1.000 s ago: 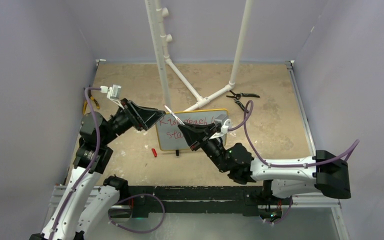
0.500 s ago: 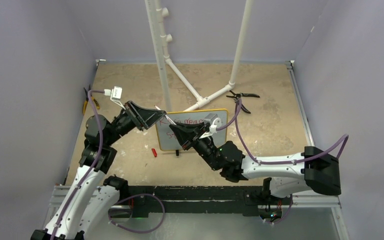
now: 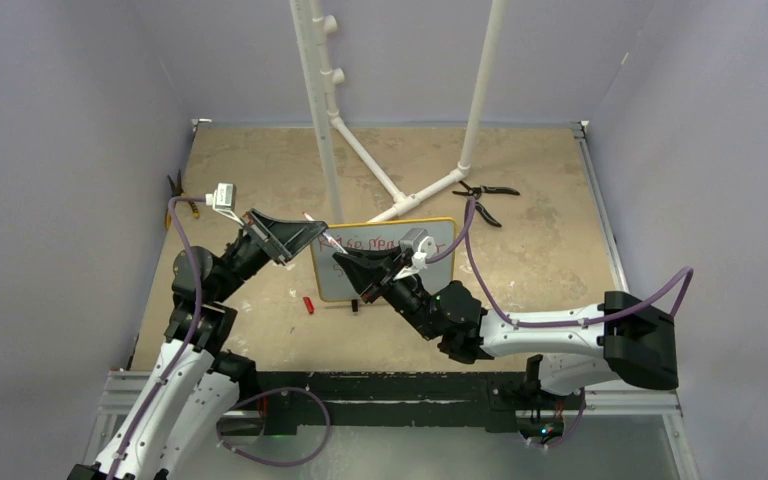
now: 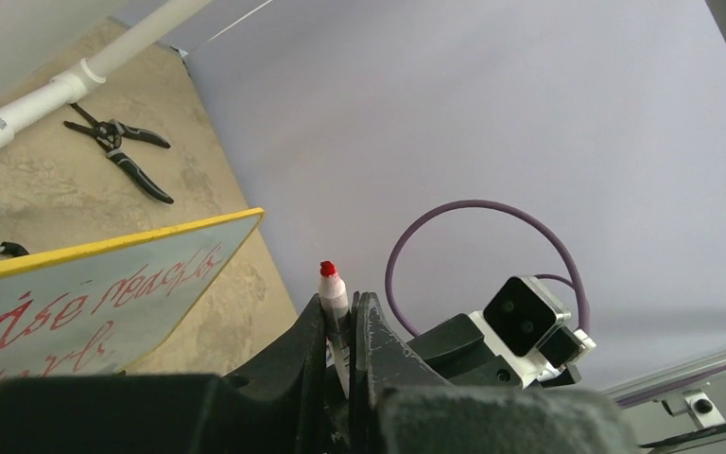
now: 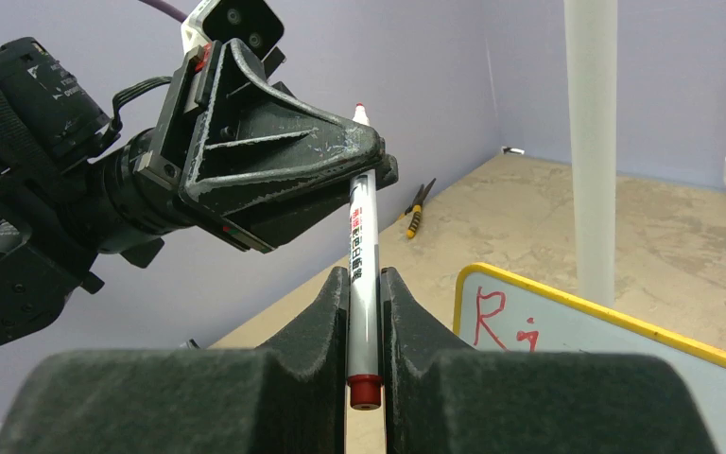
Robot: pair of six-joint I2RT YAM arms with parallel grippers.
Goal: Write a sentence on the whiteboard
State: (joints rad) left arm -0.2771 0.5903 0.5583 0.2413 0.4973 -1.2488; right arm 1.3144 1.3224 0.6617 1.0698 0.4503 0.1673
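**Operator:** Where does the board stand?

**Inspector:** Your whiteboard [image 3: 444, 238] stands upright near the middle of the table [image 3: 560, 170], just in front of the white pipe frame [image 3: 400, 200]. Its written face is turned toward the arm bases.

**Operator:** And the writing?

**Inspector:** The sentence [image 4: 95, 298] is in red script on that face. The upper line reads roughly "Rise reach". A second line begins below it, but your left fingers cut it off and I cannot read it.

**Operator:** State of the jaws?

**Inspector:** Your left gripper [image 4: 345, 307] is closed narrow on the marker [image 5: 363, 246]. The red nib stands out past its fingertips in the air, apart from the board. Your right gripper [image 5: 366, 284] is clamped narrow on the same marker further along the barrel, with the red butt end nearest its own camera. From above, you have the two grippers meeting tip to tip over the board's left end, both holding the one pen.

**Operator:** Anything else on the surface?

**Inspector:** A small red cap [image 3: 308, 305] lies on the table near the board's left foot. Black pliers [image 3: 485, 195] lie beyond the board to the right. A yellow-handled tool [image 5: 418, 203] lies by the left wall.
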